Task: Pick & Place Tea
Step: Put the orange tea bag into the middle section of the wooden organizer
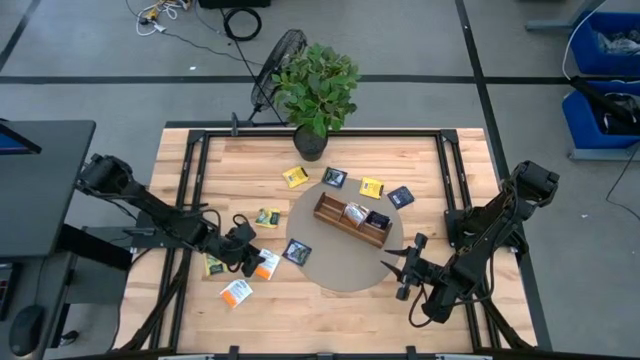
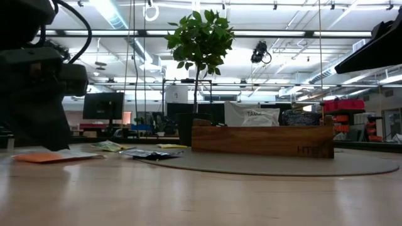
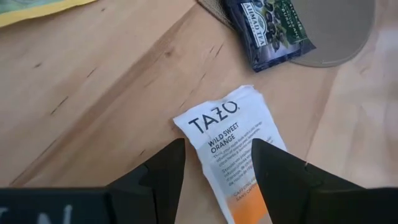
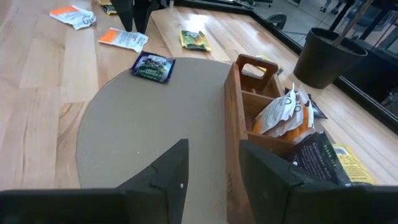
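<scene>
My left gripper (image 3: 214, 171) is down low over the wooden table (image 1: 250, 150), fingers partly apart, and a white-and-orange packet (image 3: 239, 158) lies flat on the boards right between them. Nothing pinched: the packet sits on the wood, one finger (image 3: 163, 174) either side of it. From above, my left gripper (image 1: 243, 247) sits at the left of the round mat (image 1: 340, 270), with that white-and-orange packet (image 1: 266, 264) beside it.

Just past my fingertips, a dark blue packet (image 3: 270, 31) straddles the edge of the mat, half on it, half on the wood. The high view shows it there too (image 1: 297, 251). A second white-and-orange packet (image 1: 237, 292) lies nearer the front edge, and a yellow-green packet (image 1: 213, 265) lies partly under my left arm. A green packet (image 1: 267, 216) rests a little further back.

On the mat stands the wooden box (image 1: 353, 220), tilted diagonally, already carrying a white packet with orange in one compartment (image 4: 280, 115) and a dark packet in the next (image 4: 320, 158). Behind the box, loose on the table, are a yellow packet (image 1: 294, 177), a dark blue-green packet (image 1: 335, 177), another yellow one (image 1: 371, 187) and a dark blue one (image 1: 400, 197), near the potted plant (image 1: 318, 85).

My right gripper (image 1: 407, 268) waits at the mat's right edge, fingers partly apart, holding nothing.
</scene>
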Tool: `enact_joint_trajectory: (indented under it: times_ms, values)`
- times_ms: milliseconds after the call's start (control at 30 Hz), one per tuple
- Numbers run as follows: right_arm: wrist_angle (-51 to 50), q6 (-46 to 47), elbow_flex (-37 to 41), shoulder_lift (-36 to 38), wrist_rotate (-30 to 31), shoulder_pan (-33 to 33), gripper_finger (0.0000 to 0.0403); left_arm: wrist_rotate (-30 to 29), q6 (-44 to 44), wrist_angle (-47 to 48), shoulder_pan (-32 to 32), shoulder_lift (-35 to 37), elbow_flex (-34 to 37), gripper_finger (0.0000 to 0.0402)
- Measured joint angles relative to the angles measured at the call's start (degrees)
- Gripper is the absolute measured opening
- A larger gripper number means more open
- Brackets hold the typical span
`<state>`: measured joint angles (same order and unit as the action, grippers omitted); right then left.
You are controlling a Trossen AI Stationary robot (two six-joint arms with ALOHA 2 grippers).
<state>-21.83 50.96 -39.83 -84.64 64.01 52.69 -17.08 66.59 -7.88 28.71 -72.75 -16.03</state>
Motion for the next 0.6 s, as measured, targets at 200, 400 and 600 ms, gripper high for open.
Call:
enact_joint_trajectory:
  times_ms: [200,400,600]
  values:
    - [0.00,0.00,0.01,0.00,-0.02,-0.22,0.0149,0.27,2.70,-1.58,0.54,-2.18,-0.04,0.0191]
    - [-0.02,0.00,0.00,0.00,-0.46,-0.22,0.0149,1.46,3.23,-5.81,1.00,-5.42,-0.07,0.0149]
    - [-0.09,-0.08,0.00,0.00,-0.44,-0.24,0.0149,1.35,1.05,-5.62,2.19,-6.01,0.03,0.0067]
